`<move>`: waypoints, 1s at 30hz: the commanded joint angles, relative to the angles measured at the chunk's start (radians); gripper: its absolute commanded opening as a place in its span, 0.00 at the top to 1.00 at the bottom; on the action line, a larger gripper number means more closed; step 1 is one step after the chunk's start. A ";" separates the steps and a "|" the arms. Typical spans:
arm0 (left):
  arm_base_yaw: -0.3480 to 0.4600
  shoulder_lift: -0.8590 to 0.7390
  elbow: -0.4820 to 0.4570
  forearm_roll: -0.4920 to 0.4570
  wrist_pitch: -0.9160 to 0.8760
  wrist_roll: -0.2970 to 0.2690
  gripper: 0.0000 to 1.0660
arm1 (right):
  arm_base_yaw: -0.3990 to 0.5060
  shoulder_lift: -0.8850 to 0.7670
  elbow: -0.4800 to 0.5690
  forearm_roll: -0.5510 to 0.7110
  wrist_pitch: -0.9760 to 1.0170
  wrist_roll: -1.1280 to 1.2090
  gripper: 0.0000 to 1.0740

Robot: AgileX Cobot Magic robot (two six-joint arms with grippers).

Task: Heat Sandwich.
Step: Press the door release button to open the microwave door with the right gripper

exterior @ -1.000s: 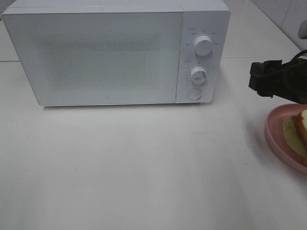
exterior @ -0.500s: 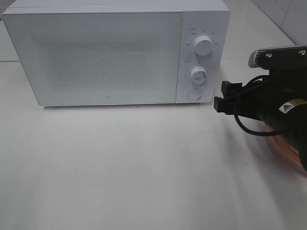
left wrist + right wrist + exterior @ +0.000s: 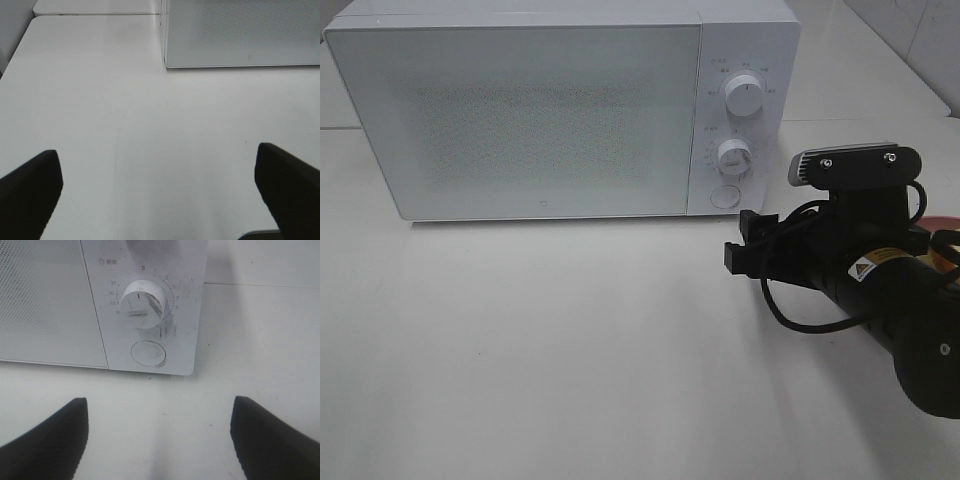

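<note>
The white microwave [image 3: 540, 120] stands at the back of the table with its door shut. My right gripper [image 3: 740, 243] hovers just in front of the microwave's lower right corner, pointing at the control panel. In the right wrist view that gripper [image 3: 160, 440] is open and empty, facing the lower knob [image 3: 145, 302] and the round button [image 3: 148, 353]. The sandwich is mostly hidden behind the right arm. Only a sliver of the pink plate [image 3: 935, 222] shows. My left gripper [image 3: 160, 200] is open over bare table, with nothing between its fingers, left of the microwave [image 3: 240, 35].
An upper knob [image 3: 744, 97] sits above the lower knob [image 3: 733, 155] and the round button [image 3: 724, 196] on the panel. The right arm's black body and cable fill the right side of the table. A tiled wall runs along the far right.
The right arm has swung left and nearer, from above the plate to the front of the microwave's control panel, mostly covering the plate and sandwich. Its jaws stay open.
</note>
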 commanded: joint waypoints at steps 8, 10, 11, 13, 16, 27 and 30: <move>0.002 -0.025 0.003 -0.002 -0.014 -0.001 0.03 | 0.005 0.002 -0.008 -0.005 -0.021 0.338 0.29; 0.002 -0.025 0.003 -0.002 -0.014 -0.001 0.03 | 0.005 0.002 -0.008 -0.005 -0.021 0.397 0.29; 0.002 -0.025 0.003 -0.002 -0.014 -0.001 0.03 | 0.005 0.002 -0.008 -0.005 -0.021 0.471 0.29; 0.002 -0.025 0.003 -0.002 -0.014 -0.001 0.03 | 0.005 0.002 -0.008 -0.007 -0.021 0.694 0.29; 0.002 -0.025 0.003 -0.002 -0.014 -0.001 0.03 | 0.005 0.002 -0.008 -0.007 -0.021 0.828 0.29; 0.002 -0.025 0.003 -0.002 -0.014 -0.001 0.03 | 0.004 0.002 -0.008 -0.007 -0.021 1.390 0.67; 0.002 -0.025 0.003 -0.002 -0.014 -0.001 0.03 | 0.004 0.002 -0.008 -0.007 -0.021 1.404 0.79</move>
